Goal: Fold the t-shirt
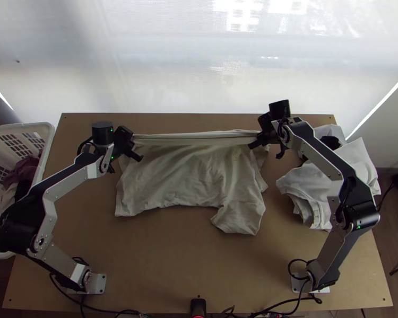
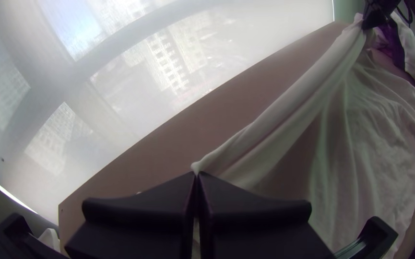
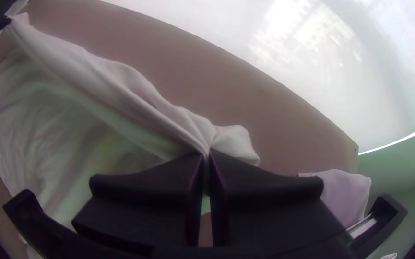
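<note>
- Background: a pale translucent screen point(image 1: 172, 69) stands beyond the far edge of the table.
- Work surface: light wooden table point(image 1: 162, 265). A white laundry basket point(image 1: 51, 139) stands off its left side.
- Workpiece: the off-white t-shirt point(image 1: 191, 177) lies across the table's middle and far area. Its body is loosely spread and wrinkled; its far edge is drawn into a long, nearly straight band between the two grippers.
- Progress, done: both ends of the band are secured and the band is taut. Judged status: set up for a fold.
- Progress, remaining: the body must be folded over and flattened. Whether the band already counts as one fold cannot be determined.
- Second item: a heap of white cloth point(image 1: 310, 183) sits at the right, apart from the t-shirt.
- Sleeve point(image 1: 240, 216): projects from the near right of the t-shirt; to be tucked in.
- Left gripper point(image 2: 197, 173): clamped on the band's left end; body of cloth on its near side and to its right.
- Right gripper point(image 3: 207, 152): clamped near the band's right end; a short flap of cloth extends past the fingertips, most cloth lies left and near.
</note>
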Tool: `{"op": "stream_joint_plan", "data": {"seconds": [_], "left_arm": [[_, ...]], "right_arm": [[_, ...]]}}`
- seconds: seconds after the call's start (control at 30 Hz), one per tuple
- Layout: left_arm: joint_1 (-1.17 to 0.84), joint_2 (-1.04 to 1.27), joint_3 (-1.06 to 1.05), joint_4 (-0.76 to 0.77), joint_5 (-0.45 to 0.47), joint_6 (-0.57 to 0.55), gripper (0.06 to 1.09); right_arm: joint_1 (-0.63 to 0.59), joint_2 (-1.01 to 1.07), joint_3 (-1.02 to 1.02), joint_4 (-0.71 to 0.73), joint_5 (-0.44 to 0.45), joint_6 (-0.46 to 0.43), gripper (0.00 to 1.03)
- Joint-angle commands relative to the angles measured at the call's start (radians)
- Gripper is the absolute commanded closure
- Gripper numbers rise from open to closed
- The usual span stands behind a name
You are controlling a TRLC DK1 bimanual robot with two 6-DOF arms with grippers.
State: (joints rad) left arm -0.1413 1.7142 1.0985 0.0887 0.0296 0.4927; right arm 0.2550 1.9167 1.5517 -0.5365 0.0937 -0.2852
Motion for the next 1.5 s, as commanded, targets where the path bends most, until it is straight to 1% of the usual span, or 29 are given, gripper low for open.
{"op": "stream_joint_plan", "data": {"seconds": [0.0, 0.13, 0.3, 0.57, 0.9, 0.93, 1.0, 1.03, 1.07, 1.13, 1.17, 1.2, 1.23, 1.3, 1.33, 1.47], "left_arm": [[-0.018, -0.136, -0.163, -0.030, 0.000, 0.024, 1.01], [-0.023, -0.180, -0.223, -0.040, 0.000, 0.024, 1.01], [-0.027, -0.169, -0.252, -0.050, 0.000, 0.026, 1.01], [-0.058, -0.123, -0.235, -0.175, 0.000, 0.026, 1.00], [-0.084, -0.088, -0.235, -0.233, 0.000, 0.020, 0.99], [-0.086, -0.084, -0.235, -0.236, 0.000, 0.021, 0.99], [-0.086, -0.084, -0.230, -0.236, 0.000, 0.023, 0.90], [-0.086, -0.085, -0.227, -0.236, 0.000, 0.018, 0.82], [-0.087, -0.084, -0.221, -0.245, 0.000, 0.017, 0.72], [-0.093, -0.082, -0.204, -0.288, 0.000, 0.017, 0.30], [-0.098, -0.082, -0.201, -0.294, 0.000, 0.017, 0.15], [-0.099, -0.085, -0.201, -0.294, 0.000, 0.017, 0.10], [-0.101, -0.090, -0.201, -0.294, 0.000, 0.017, 0.10], [-0.101, -0.103, -0.200, -0.294, 0.000, 0.014, 0.10], [-0.099, -0.114, -0.196, -0.296, 0.000, 0.014, 0.10], [-0.063, -0.171, -0.149, -0.362, 0.000, -0.005, 0.10]], "right_arm": [[0.006, -0.097, -0.154, 0.000, 0.000, 0.004, 1.00], [0.023, -0.142, -0.219, -0.003, -0.002, 0.011, 1.00], [0.040, -0.140, -0.277, -0.013, -0.005, 0.011, 1.00], [0.061, -0.127, -0.321, -0.019, -0.006, 0.029, 1.00], [0.101, -0.110, -0.389, -0.019, -0.008, 0.050, 1.00], [0.101, -0.105, -0.390, -0.019, -0.008, 0.050, 1.00], [0.101, -0.099, -0.390, -0.019, -0.008, 0.050, 0.99], [0.101, -0.099, -0.392, -0.019, -0.008, 0.050, 0.92], [0.099, -0.099, -0.393, -0.019, -0.008, 0.049, 0.85], [0.098, -0.099, -0.395, -0.029, -0.008, 0.049, 0.72], [0.098, -0.099, -0.397, -0.036, -0.008, 0.049, 0.62], [0.098, -0.100, -0.397, -0.046, -0.008, 0.049, 0.51], [0.095, -0.105, -0.395, -0.053, -0.008, 0.049, 0.41], [0.093, -0.119, -0.392, -0.062, -0.008, 0.049, 0.13], [0.093, -0.131, -0.390, -0.068, -0.008, 0.050, 0.05], [0.093, -0.208, -0.386, -0.082, -0.008, 0.049, 0.05]]}}
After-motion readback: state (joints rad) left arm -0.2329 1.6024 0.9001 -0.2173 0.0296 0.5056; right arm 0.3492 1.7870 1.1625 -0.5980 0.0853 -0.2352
